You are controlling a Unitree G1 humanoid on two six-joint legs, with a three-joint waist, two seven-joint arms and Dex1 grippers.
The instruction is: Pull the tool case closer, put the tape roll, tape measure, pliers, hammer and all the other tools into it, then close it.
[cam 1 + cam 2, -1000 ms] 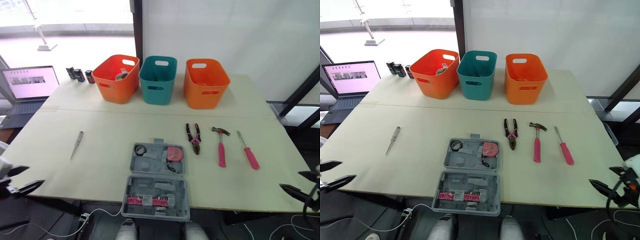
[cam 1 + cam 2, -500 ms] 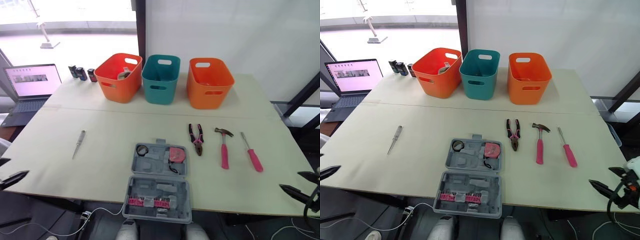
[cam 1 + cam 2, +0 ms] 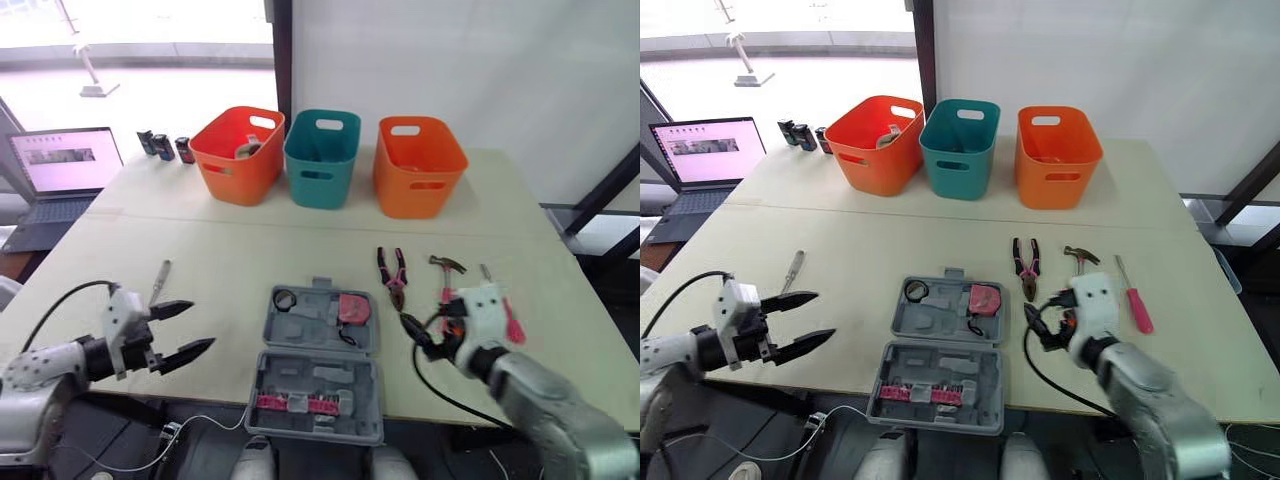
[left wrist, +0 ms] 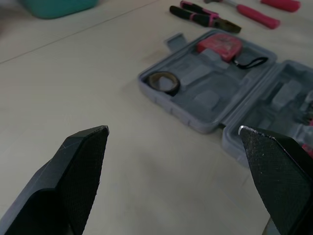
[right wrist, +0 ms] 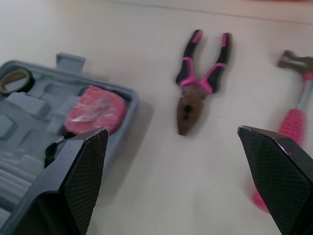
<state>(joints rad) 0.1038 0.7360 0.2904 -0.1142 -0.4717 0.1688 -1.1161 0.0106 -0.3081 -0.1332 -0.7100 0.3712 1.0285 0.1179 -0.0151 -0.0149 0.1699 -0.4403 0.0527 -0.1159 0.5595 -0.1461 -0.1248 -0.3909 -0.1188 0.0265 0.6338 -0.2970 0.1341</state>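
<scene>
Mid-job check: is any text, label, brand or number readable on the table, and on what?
No text can be read.
On the laptop screen: image strip and lines, too small to read.
On the three small dark containers: labels too small to read.
On the tape measure: blurred, nothing legible.
On the tool case: no marking visible.

The two head views look forward and down from the near edge of the table (image 3: 300, 240), taking in its whole top from the open tool case (image 3: 318, 360) to the baskets (image 3: 320, 160) at the far side. The left wrist view sits low and close over the table, facing along the left end effector (image 4: 172, 129) toward the case. The right wrist view, closer still, looks along the right end effector (image 5: 172, 129) at the pliers (image 5: 193, 90). Both wrist views share the pliers and the case's half holding the tape measure (image 5: 97, 110).
</scene>
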